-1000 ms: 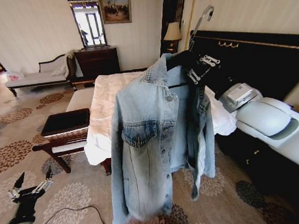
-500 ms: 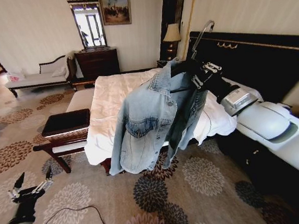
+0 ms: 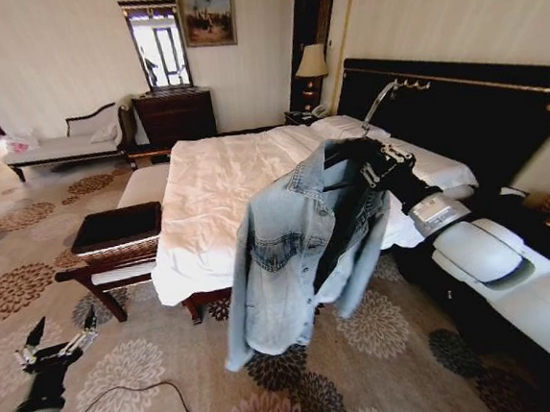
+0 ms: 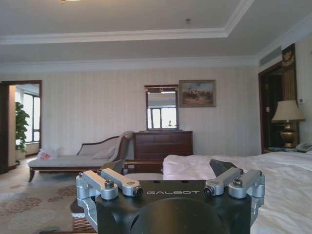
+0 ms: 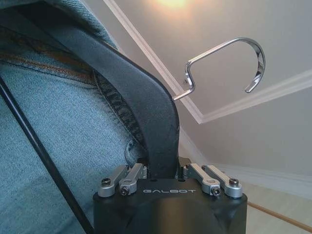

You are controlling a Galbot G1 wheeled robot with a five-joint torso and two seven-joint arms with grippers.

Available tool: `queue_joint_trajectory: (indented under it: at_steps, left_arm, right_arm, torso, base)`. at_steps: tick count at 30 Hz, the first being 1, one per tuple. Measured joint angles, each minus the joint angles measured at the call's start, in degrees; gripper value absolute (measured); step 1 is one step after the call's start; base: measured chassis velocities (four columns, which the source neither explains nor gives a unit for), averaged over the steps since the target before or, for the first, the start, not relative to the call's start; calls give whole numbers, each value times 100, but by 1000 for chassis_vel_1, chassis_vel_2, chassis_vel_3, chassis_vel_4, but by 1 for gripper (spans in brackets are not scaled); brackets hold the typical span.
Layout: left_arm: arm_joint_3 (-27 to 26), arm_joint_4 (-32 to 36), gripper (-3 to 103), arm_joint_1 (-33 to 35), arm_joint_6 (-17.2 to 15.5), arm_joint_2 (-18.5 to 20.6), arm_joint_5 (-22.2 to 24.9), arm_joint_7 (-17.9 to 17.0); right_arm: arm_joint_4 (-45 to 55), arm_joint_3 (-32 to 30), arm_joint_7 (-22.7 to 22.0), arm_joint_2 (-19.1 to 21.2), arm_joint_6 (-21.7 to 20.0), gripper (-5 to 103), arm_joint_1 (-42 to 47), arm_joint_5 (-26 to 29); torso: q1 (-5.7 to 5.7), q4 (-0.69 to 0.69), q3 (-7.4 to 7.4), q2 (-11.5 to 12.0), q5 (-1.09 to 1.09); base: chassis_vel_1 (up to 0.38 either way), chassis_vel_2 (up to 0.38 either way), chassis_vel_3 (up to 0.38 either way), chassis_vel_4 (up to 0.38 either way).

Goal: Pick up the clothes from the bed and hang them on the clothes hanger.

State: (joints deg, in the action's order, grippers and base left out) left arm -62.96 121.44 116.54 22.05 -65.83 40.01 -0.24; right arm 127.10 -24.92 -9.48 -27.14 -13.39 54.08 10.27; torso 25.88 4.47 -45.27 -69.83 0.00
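The clothes, a light blue denim jacket, hang open-fronted on the black clothes hanger, whose silver hook points up. My right gripper is shut on the hanger's shoulder and holds it in the air beside the white bed's near right corner. The right wrist view shows that gripper clamped on the black hanger arm, with denim draped over it and the hook above. My left gripper stands open low at the left over the carpet.
A dark bench stands at the bed's foot. The tall black headboard is to the right. A chaise, a dresser and a lamp line the far wall. A cable lies on the patterned carpet.
The right arm has carried the hanger and jacket away from the camera and lower, toward the bed's corner; the jacket swung as it went. The view has shifted slightly. The left arm is unchanged.
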Motion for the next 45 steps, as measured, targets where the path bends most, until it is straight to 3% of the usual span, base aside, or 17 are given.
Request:
queue_joint_trajectory:
  at_steps: [45]
  left_arm:
    - [0,0,100,0,0,0,0,0]
  right_arm:
    - [91,-172,106,-75,9,27,164,-44]
  torso:
    - [0,1,0,0,0]
  base:
    - [-112,-106,-110,-109]
